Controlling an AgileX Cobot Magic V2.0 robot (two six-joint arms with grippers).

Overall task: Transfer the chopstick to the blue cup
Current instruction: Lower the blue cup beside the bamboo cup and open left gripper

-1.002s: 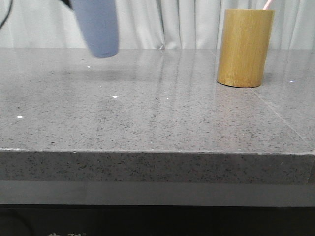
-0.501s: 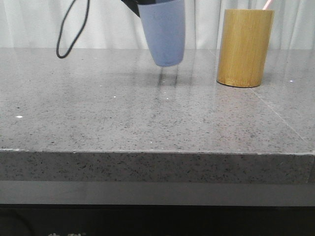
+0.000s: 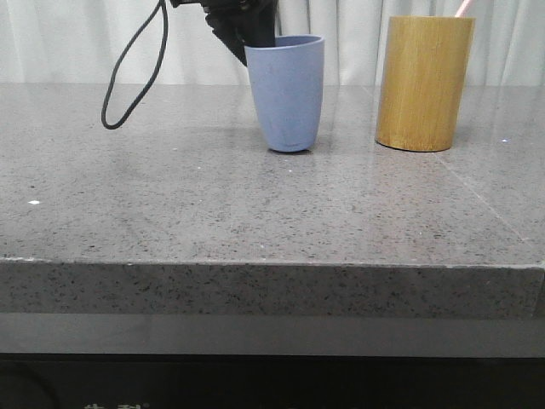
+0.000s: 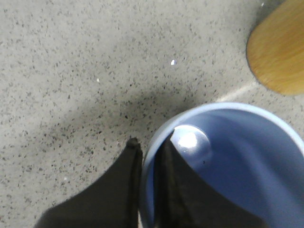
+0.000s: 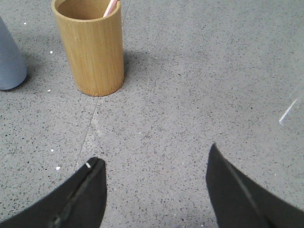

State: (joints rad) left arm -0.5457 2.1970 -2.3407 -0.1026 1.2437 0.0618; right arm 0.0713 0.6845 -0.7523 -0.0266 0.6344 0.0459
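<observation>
At the rim of the blue cup (image 3: 287, 92), the left gripper (image 4: 148, 151) is clamping the cup wall, one black finger (image 4: 118, 190) lying outside and the other reaching down inside. In the front view this gripper (image 3: 247, 30) is coming in from above and behind the cup, with a black cable (image 3: 132, 72) looping down beside it. The cup is standing upright on the grey speckled table (image 3: 255, 204), its base appearing to be on the surface; in the left wrist view its interior is showing nothing but a bright highlight on the bottom.

Just beside the cup, apart from it, a yellow-brown bamboo holder (image 3: 423, 83) is standing upright. The chopstick (image 5: 110, 7) is resting inside that holder, leaning against its rim; only its pale pink tip (image 3: 462, 8) is rising above the holder in the front view.

Well clear of both vessels, the right gripper (image 5: 156, 183) is hanging above bare tabletop with its jaws spread wide, gripping nothing. A white curtain (image 3: 77, 43) is closing off the background.
</observation>
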